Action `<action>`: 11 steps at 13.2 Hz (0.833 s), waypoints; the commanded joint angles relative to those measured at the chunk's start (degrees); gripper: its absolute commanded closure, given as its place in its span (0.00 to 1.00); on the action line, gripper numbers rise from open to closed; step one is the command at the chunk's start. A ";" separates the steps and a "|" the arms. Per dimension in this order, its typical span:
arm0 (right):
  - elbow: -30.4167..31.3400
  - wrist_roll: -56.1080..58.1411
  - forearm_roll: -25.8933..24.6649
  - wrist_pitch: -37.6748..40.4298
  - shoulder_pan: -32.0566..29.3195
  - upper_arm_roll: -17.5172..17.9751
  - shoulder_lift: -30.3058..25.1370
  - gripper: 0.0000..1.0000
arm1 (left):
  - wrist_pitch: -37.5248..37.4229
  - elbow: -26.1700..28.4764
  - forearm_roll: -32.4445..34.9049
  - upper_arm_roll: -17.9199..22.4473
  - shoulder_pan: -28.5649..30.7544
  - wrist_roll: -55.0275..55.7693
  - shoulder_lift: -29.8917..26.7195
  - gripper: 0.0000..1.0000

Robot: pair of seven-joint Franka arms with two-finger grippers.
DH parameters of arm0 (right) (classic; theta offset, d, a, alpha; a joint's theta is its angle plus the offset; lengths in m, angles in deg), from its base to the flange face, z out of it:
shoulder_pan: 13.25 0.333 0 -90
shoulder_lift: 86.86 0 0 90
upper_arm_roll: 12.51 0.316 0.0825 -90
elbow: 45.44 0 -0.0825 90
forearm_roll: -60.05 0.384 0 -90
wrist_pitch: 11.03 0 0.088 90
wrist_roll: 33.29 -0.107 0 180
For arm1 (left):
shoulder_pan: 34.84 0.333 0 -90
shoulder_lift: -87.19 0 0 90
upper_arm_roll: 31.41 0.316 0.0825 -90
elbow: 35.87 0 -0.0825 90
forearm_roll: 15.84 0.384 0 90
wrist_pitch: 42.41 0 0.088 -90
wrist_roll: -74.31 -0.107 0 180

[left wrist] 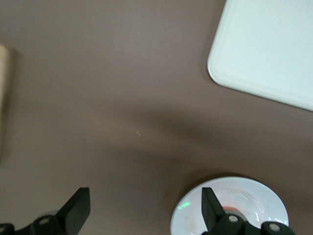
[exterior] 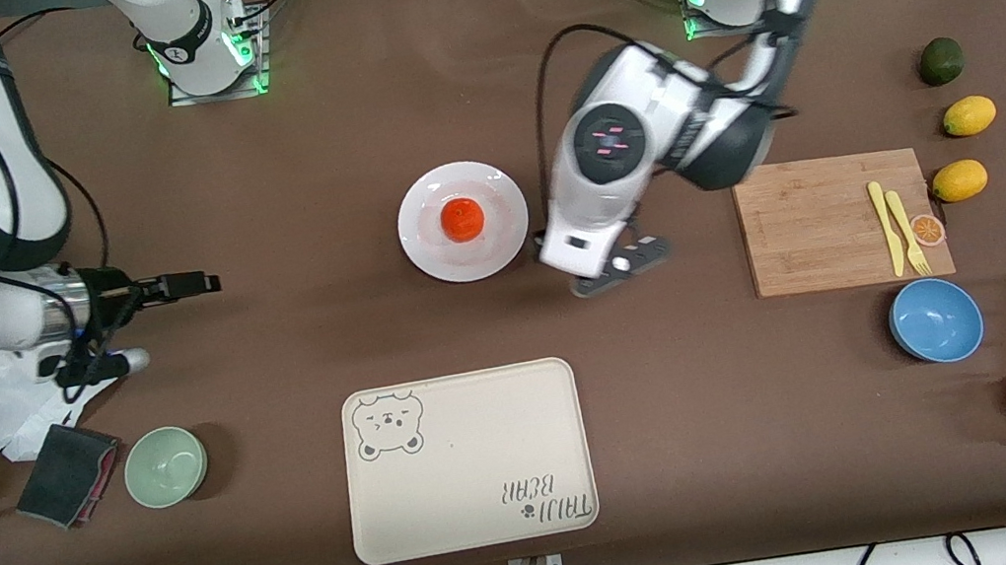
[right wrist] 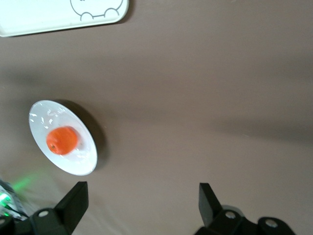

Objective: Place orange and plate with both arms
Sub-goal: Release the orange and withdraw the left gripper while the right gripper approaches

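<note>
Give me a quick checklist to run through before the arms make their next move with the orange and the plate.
1. Orange sits in the middle of the plate: ok.
2. Plate lies flat on the table, apart from the bear tray, which is nearer the front camera: ok.
3. Left gripper has its jaws open and empty, well above the table beside the plate, toward the left arm's end: ok.
4. Right gripper has its jaws open and empty, over bare table toward the right arm's end: ok.
5. Neither gripper touches the plate: ok.
</note>
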 commanded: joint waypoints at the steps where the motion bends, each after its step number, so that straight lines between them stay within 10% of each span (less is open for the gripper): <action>1: 10.08 1.00 6.29 -10.23 0.04 4.60 -2.68 0.00 | -2.59 1.43 4.55 -0.83 5.86 -9.71 -6.06 0.00; 5: 19.06 5.19 21.39 -24.30 0.04 11.19 -1.64 0.00 | -5.59 3.08 3.71 0.39 13.94 -29.29 -14.22 0.00; 11: 23.90 33.38 51.79 -25.92 0.39 14.37 5.21 0.00 | -5.50 21.00 -2.81 4.87 23.46 -43.84 -33.12 0.00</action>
